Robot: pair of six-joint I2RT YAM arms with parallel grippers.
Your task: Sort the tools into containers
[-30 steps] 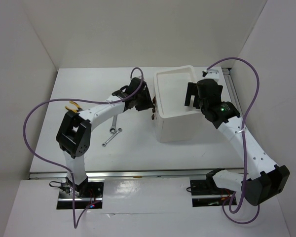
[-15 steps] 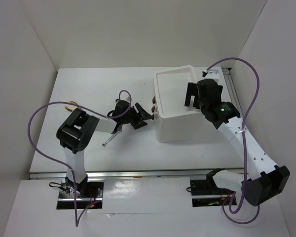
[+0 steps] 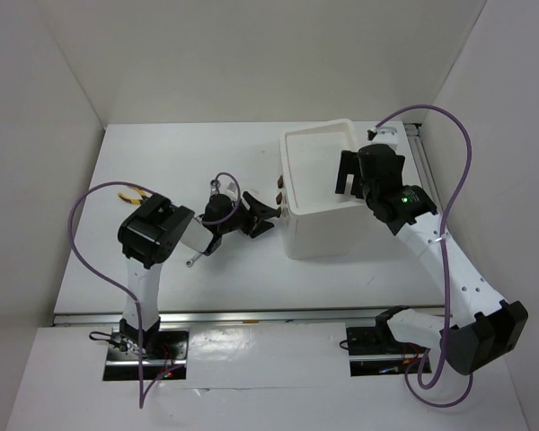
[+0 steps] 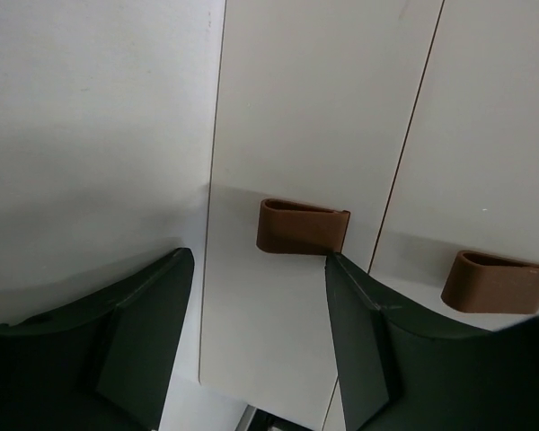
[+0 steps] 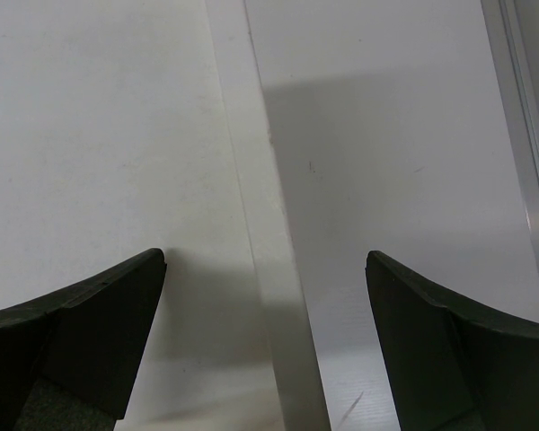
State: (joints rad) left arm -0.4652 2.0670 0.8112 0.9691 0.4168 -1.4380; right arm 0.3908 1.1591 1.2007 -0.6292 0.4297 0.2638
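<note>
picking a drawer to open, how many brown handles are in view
2, both in the left wrist view: first handle just ahead of the open left gripper, second handle on the next drawer front beside it. More may be hidden.

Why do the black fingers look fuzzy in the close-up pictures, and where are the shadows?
Left wrist view: the fingers sit too near the lens, so they look soft; the brown handle is sharp. Right wrist view: a grey shadow darkens the table.
</note>
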